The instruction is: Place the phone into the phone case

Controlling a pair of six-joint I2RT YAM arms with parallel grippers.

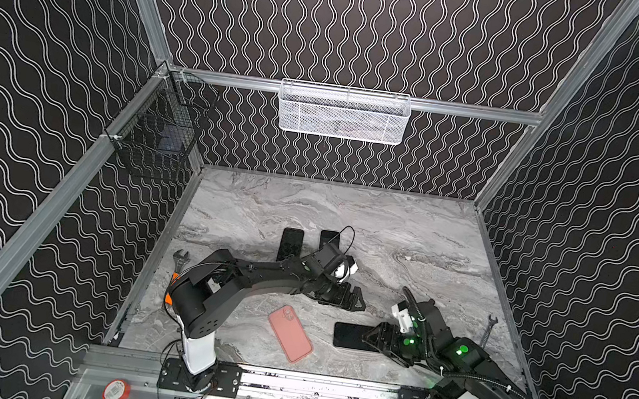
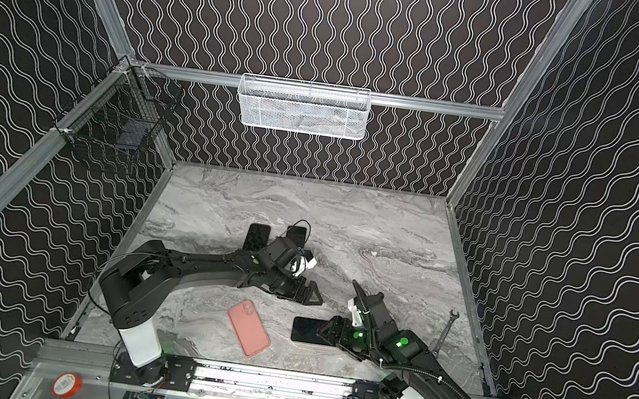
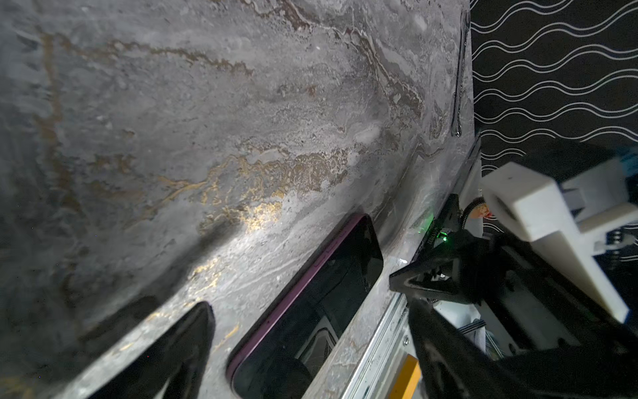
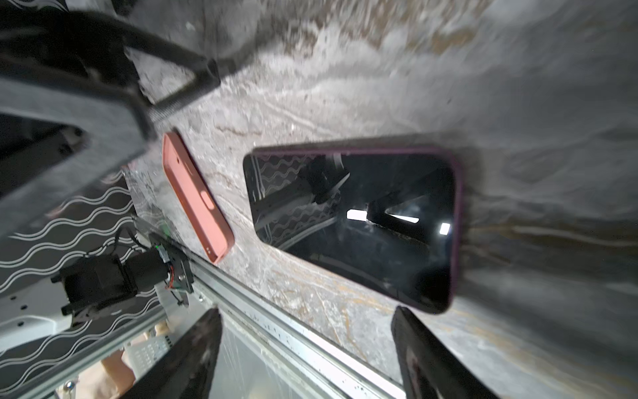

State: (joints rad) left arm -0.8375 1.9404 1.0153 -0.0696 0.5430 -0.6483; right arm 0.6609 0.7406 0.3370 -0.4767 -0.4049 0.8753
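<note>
I count three black phones (image 1: pixel 350 336), one salmon-pink silicone case (image 1: pixel 290 333), two steel wrenches (image 1: pixel 485 333); my left end effector (image 1: pixel 356 302) and right end effector (image 1: pixel 374 340) hang released.

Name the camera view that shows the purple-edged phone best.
The right wrist view: the phone lies whole, screen up, purple rim plain. In both top views the right gripper hides one end; the left wrist view crops it.

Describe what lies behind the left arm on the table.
A dark slab and a second slab, phones or cases, lie flat; the left arm hides their near ends.
</note>
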